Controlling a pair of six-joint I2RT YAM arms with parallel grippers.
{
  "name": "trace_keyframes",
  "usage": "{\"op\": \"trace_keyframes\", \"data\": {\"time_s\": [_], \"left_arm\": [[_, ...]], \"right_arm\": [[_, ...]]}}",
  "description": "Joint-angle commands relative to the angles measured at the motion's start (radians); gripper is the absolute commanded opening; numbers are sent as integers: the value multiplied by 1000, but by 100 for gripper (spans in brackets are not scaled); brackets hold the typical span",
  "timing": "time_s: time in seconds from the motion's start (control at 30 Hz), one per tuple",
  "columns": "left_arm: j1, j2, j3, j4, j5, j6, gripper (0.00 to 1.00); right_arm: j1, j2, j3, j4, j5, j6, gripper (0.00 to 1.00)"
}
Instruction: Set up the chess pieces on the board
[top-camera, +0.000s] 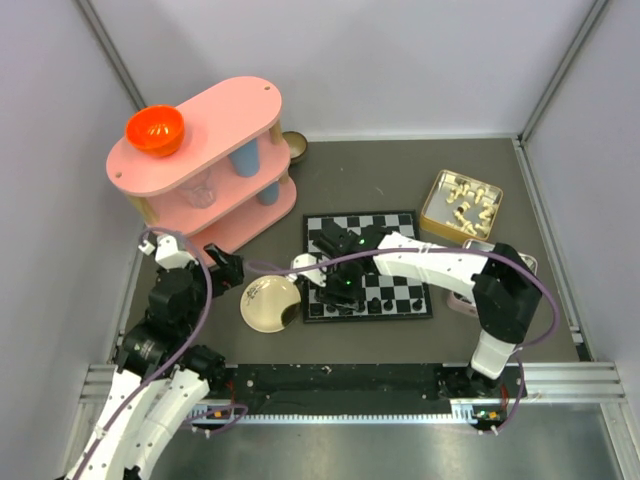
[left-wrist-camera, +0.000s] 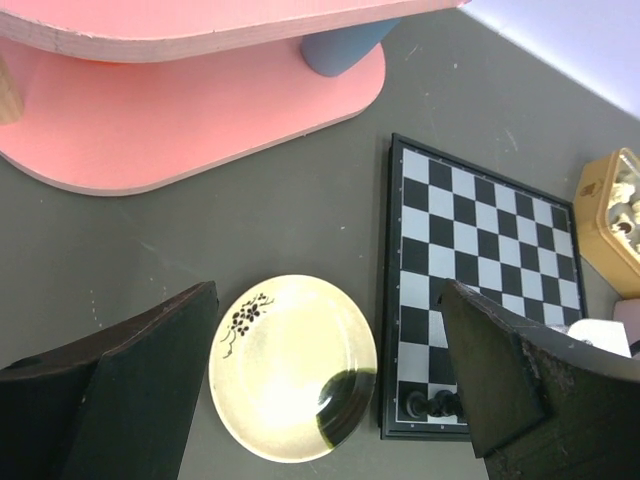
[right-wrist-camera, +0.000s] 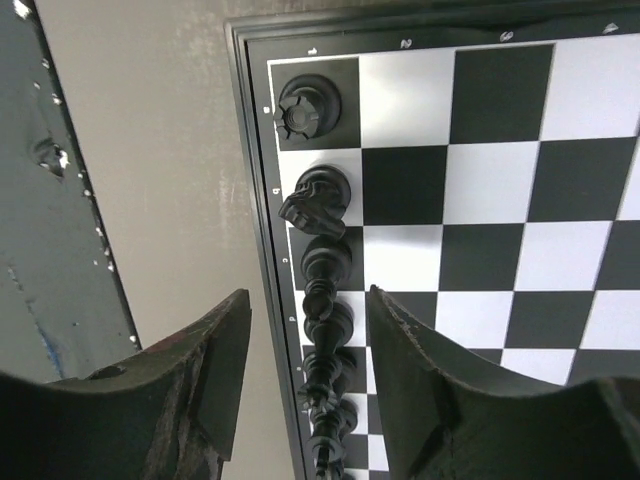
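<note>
The board (top-camera: 385, 225) lies mid-table. Black chess pieces (right-wrist-camera: 315, 195) stand in a row along its edge file (right-wrist-camera: 500, 180): a rook, a knight, a bishop and more behind them. My right gripper (right-wrist-camera: 308, 300) hangs over that row with its jaws apart, a gap on each side of the pieces and nothing gripped. From above it sits at the board's near left corner (top-camera: 340, 285). My left gripper (left-wrist-camera: 328, 290) is open and empty beside the cream plate (left-wrist-camera: 290, 365). Two black pieces (left-wrist-camera: 435, 403) show at the board's near corner (left-wrist-camera: 480, 240).
A pink three-tier shelf (top-camera: 200, 160) with an orange bowl (top-camera: 154, 130) stands at the back left. A tan tin (top-camera: 460, 205) of cream-white chessmen sits right of the board. The plate (top-camera: 270, 303) lies left of the board. A pale pink object (top-camera: 462, 303) is partly hidden by the right arm.
</note>
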Motion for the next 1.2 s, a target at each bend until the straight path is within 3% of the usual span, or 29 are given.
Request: {"op": "trace_keyframes", "data": {"time_s": [0.0, 0.2, 0.37, 0.5, 0.53, 0.6, 0.73, 0.87, 0.97, 1.17], "left_arm": [[3, -61, 34, 56, -8, 12, 99], [4, -84, 57, 127, 25, 3, 99], [3, 16, 71, 220, 204, 24, 99], [3, 103, 66, 314, 333, 38, 99], [3, 137, 65, 346, 352, 37, 99], [3, 168, 60, 378, 392, 34, 99], [3, 275, 60, 496, 490, 43, 98], [1, 395, 98, 522, 585, 31, 98], [0, 473, 137, 526, 642, 40, 98], [-3, 571, 183, 545, 690, 48, 97]], "right_arm": [[-33, -86, 95, -56, -54, 4, 51], [-160, -158, 173, -117, -137, -46, 58], [-309, -257, 214, -159, -217, -125, 59], [-516, -316, 204, -177, -318, -134, 61], [-615, -325, 190, -183, -330, -132, 62], [-718, -355, 172, -188, -355, -129, 71], [-994, -392, 89, -185, -316, -152, 79], [-1208, -376, 44, -200, -284, -233, 80], [-1311, -333, 24, -235, -240, -362, 79], [-1351, -261, -42, -168, -117, -557, 74]]}}
